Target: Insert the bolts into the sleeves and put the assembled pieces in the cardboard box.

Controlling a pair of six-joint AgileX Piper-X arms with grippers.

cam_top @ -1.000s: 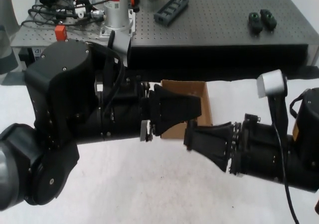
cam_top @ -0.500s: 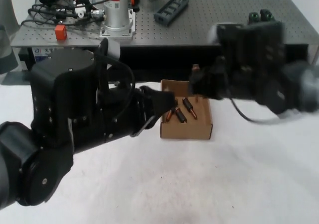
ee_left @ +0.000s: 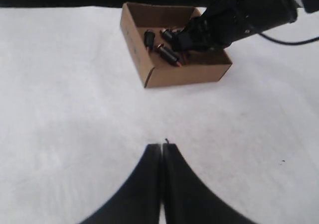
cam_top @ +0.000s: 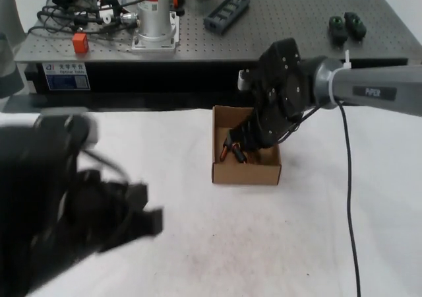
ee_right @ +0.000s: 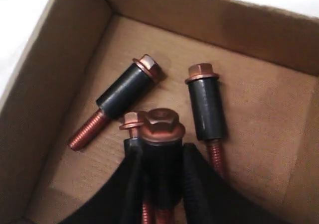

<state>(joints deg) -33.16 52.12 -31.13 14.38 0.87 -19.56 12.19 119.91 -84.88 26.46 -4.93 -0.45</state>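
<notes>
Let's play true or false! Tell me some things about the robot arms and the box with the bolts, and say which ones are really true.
1. The right gripper has its jaws shut on a sleeved bolt over the cardboard box. True.
2. Nothing lies in the box. False: at least two assembled pieces lie on its floor.
3. The left gripper carries a bolt. False: its jaws are shut on nothing, above the white cloth.
4. The bolts are copper-coloured and their sleeves are black. True.
5. The box stands on the metal bench with the holes. False: it stands on the white cloth.
</notes>
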